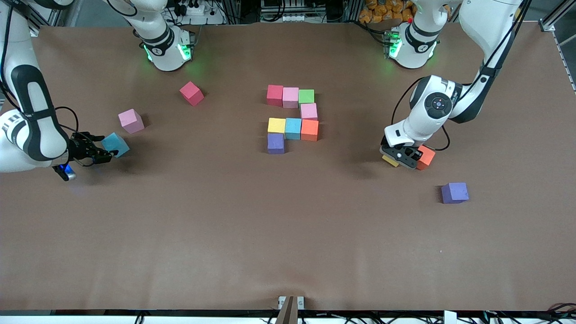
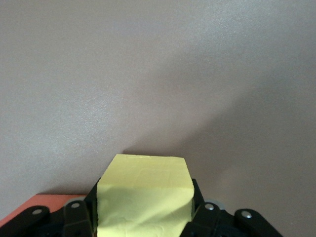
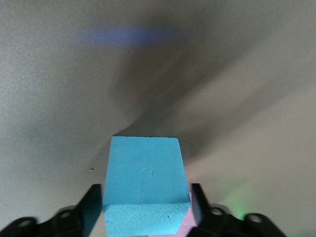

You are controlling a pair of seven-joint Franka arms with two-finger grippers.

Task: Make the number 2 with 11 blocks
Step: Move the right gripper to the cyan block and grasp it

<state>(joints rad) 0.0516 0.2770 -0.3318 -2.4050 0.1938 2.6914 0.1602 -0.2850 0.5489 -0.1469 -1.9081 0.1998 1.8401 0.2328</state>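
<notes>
Building the number 2 (image 1: pixel 292 119) is partly done: eight blocks are already laid in the middle of the table, between the two grippers. A yellow block (image 2: pixel 144 197) is seen between the fingers of the left gripper (image 1: pixel 402 155), but the fingers are not yet pressed against its two sides. An orange block (image 1: pixel 425 157) is sitting just beside this gripper, and a purple block (image 1: pixel 454 192) is lying near it on the table. A light blue block (image 3: pixel 143 185) is framed by the fingers of the right gripper (image 1: pixel 100 153); small gaps are seen at its sides, so it is not squeezed yet. A pink block (image 1: pixel 131 121) and a red block (image 1: pixel 191 93) are lying near this gripper.

The blocks are judged to be light and a bit soft, like foam. They are best taken by two flat sides, low and in the middle, and squeezed gently so they are not squashed or tipped.
</notes>
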